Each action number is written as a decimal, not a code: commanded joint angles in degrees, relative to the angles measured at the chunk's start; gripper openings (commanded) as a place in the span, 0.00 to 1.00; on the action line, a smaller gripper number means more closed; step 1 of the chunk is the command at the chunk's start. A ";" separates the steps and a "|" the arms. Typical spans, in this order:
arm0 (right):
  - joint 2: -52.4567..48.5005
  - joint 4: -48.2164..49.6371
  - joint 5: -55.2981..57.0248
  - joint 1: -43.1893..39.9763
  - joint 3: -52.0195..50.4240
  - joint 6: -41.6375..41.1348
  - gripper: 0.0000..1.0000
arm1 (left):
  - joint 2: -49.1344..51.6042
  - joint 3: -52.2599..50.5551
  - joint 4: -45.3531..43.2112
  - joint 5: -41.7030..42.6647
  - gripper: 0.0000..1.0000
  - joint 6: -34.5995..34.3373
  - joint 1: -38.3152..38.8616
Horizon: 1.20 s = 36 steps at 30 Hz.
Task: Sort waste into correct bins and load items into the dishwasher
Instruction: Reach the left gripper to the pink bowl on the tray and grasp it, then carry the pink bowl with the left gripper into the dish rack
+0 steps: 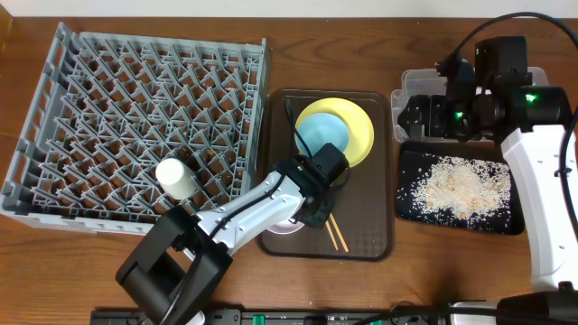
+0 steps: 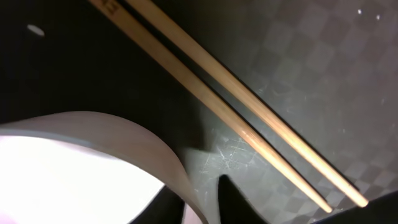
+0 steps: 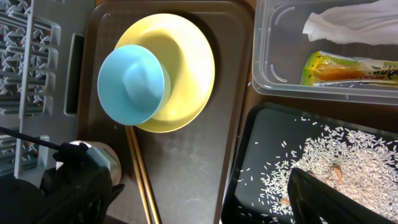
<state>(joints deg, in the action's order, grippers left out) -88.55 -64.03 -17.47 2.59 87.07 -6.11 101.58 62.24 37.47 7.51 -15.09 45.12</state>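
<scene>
My left gripper [image 1: 314,200] is low over the brown serving tray, its fingers [image 2: 202,194] closing on the rim of the pale pink-white bowl [image 2: 81,168], one inside and one outside. Two wooden chopsticks [image 2: 249,118] lie beside it. The light blue bowl [image 3: 132,84] sits upright on the yellow plate [image 3: 186,68]. The cream cup [image 1: 173,178] stands in the grey dish rack [image 1: 135,117]. My right gripper [image 1: 420,116] hovers open and empty over the clear tub [image 3: 266,74], which holds the white napkin [image 3: 354,25] and the green-and-yellow wrapper [image 3: 348,68]. Rice scraps [image 3: 360,155] lie in the black tray [image 3: 261,143].
The brown serving tray [image 1: 379,181] lies between the rack and the two bins. The black tray sits just in front of the clear tub at the right. Bare wooden table [image 1: 81,271] shows along the front left.
</scene>
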 commanded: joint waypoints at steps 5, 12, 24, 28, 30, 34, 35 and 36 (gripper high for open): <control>0.15 -0.11 0.11 -0.31 0.85 -0.68 0.88 | -1.90 1.51 0.24 -0.52 0.07 -0.20 -0.13; 0.15 -0.33 0.13 -0.33 0.85 -0.68 0.88 | -12.94 9.18 4.24 -0.52 0.07 0.98 -2.36; 0.15 -0.50 0.13 -0.31 0.85 -0.68 0.88 | -25.62 10.91 0.85 21.59 0.07 13.60 -35.08; 0.15 -0.57 0.11 -0.31 0.85 -0.68 0.88 | -22.67 10.91 -1.95 37.59 0.07 15.78 -45.81; 0.15 -0.57 0.11 -0.33 0.85 -0.68 0.88 | -18.29 10.91 -4.83 49.88 0.07 15.96 -52.50; 0.15 -0.74 0.11 -0.31 0.85 -0.68 0.88 | -9.42 10.91 -9.42 66.20 0.08 14.73 -59.01; 0.15 -0.81 0.13 -0.31 0.85 -0.68 0.88 | -7.39 10.91 -10.78 69.16 0.07 13.57 -60.11; 0.15 -0.85 0.13 -0.31 0.85 -0.68 0.88 | -5.68 10.91 -11.98 71.10 0.07 12.59 -61.02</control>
<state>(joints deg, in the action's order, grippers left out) -88.55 -64.79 -17.47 2.59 87.07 -6.11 90.28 72.86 28.36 60.93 -1.02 -12.69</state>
